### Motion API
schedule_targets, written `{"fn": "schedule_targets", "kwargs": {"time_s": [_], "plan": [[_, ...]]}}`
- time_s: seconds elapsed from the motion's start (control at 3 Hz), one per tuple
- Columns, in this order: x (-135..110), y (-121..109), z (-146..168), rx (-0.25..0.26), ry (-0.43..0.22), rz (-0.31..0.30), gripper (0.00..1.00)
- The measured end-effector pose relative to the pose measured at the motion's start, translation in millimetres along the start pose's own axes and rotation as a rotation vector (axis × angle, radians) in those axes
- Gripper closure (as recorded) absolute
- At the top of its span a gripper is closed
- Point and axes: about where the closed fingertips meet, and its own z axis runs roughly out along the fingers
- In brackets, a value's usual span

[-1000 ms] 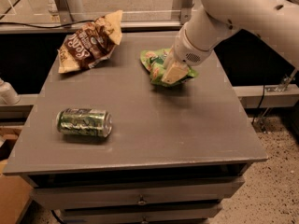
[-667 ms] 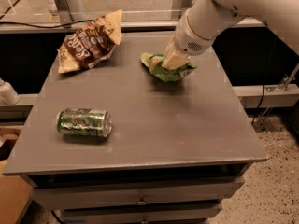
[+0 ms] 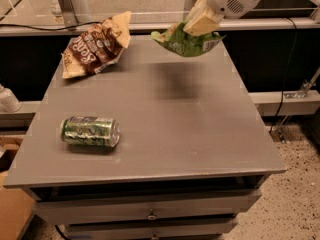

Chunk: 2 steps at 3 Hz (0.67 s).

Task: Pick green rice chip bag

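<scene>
The green rice chip bag (image 3: 182, 40) is crumpled, bright light green with a dark label. It hangs in the air above the far right part of the grey table (image 3: 165, 129), with its shadow on the tabletop below. My gripper (image 3: 200, 23) comes down from the upper right on a white arm and is shut on the bag's top, its beige fingers (image 3: 206, 20) pinching it.
A brown and tan snack bag (image 3: 96, 45) lies at the table's far left. A green soda can (image 3: 90, 131) lies on its side near the front left. Drawers sit below the tabletop. A rail runs behind the table.
The gripper has lifted the green bag off the tabletop and carried it upward; before it rested on the table under the gripper. The can and brown bag have not moved.
</scene>
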Motion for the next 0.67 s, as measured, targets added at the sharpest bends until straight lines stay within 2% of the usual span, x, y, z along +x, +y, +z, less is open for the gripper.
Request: {"fn": "schedule_targets", "kwargs": {"time_s": [0.33, 0.67], "plan": [[8.1, -11.6, -45.3, 0.021, -0.054, 0.059, 1.0], [3.2, -12.7, -48.2, 0.022, -0.066, 0.056, 1.0]]}}
